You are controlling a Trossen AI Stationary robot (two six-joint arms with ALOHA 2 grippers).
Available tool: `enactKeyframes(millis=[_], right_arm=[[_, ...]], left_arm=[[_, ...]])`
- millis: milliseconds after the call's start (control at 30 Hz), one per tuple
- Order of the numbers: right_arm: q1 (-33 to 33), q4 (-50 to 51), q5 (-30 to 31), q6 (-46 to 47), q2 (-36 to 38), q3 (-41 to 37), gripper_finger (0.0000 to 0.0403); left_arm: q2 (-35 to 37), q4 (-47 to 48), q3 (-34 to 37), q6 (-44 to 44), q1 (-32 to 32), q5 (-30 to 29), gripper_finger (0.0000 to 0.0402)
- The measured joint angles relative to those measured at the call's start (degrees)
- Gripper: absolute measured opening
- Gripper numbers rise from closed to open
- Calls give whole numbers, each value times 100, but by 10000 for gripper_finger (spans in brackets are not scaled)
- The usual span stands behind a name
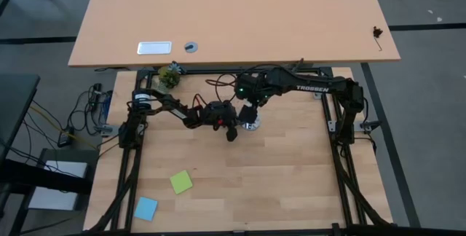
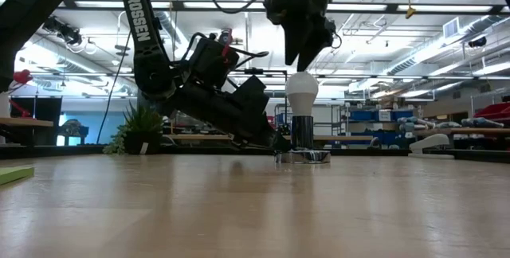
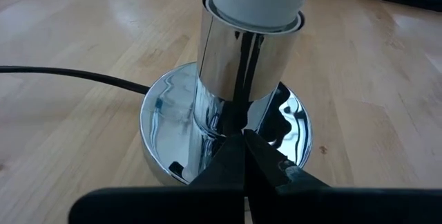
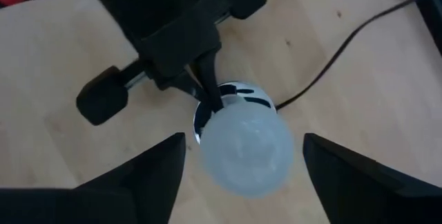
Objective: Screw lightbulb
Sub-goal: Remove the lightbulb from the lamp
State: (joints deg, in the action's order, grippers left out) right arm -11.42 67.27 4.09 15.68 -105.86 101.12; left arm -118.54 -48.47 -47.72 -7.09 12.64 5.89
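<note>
The white frosted lightbulb [image 2: 302,91] stands upright with its lower end inside a chrome socket tube [image 3: 242,58]. The tube rises from a round chrome base disc [image 3: 166,113] that lies flat on the wooden table. My left gripper [image 3: 243,141] is shut and low at the foot of the tube, on the disc's left side. My right gripper [image 4: 243,137] hangs open just above the bulb [image 4: 245,151], pointing down. Its fingers stand apart on either side of the bulb's dome and touch nothing. My left gripper sets its shut fingertips [image 3: 235,156] on the top face of the chrome base disc [image 3: 207,137], right at the foot of the socket tube. The fingers come slanting down from the table's left. The disc lies flat on the table.
A black cord [image 3: 69,75] runs from the base across the table. A green sticky note [image 1: 181,182] and a blue one [image 1: 145,207] lie near the front left. A small plant [image 1: 169,76] stands at the far left edge. Bare wood lies to the right and front.
</note>
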Motion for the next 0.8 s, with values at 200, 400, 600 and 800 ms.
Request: enactKeyframes(millis=[200, 400, 600, 800], right_arm=[[-8, 30, -2, 527, 0, -152, 330], [-129, -185, -263, 716, 0, -656, 336], [-242, -418, -387, 503, -2, -908, 324], [-297, -539, -397, -1105, -2, -925, 290]], left_arm=[[0, -3, 0, -2, 0, 7, 0], [0, -4, 0, -42, 0, 20, 0], [2, -4, 0, -44, 0, 22, 0], [2, -4, 0, -44, 0, 22, 0]])
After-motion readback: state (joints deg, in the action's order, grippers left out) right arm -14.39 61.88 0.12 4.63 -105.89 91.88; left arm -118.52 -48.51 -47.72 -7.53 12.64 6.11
